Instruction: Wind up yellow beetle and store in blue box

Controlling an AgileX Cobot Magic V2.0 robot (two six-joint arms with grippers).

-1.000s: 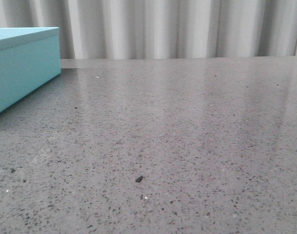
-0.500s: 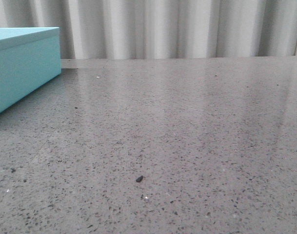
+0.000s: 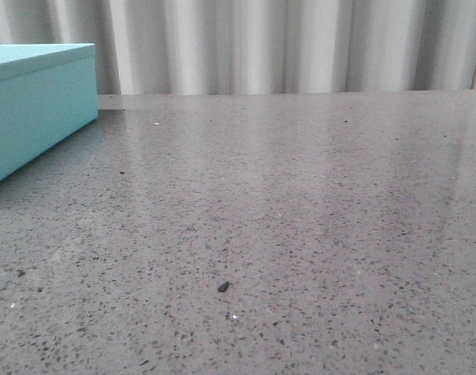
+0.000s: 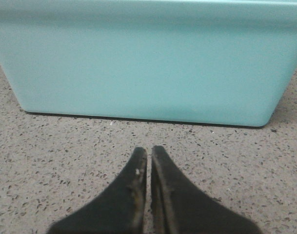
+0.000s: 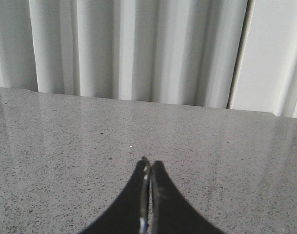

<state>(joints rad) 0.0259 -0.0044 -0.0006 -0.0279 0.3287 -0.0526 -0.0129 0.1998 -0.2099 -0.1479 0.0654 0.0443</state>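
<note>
- Beetle: absent from all three views; position unknown. Judged a light, rigid, smooth-shelled toy, best pinched across the flanks between the wheels, clear of the wheels for winding.
- Box point(image 3: 36, 105): far left on the table point(image 3: 300, 219), open-topped; judged stiff and too broad for one claw.
- Left gripper point(image 4: 149, 152): tips together, empty, pointed at a box wall, near it, not touching.
- Right gripper point(image 5: 150, 165): tips together, empty, over bare table.
- Versus earlier front frames: no visible change; dark speck point(image 3: 223, 287) unmoved.
</note>
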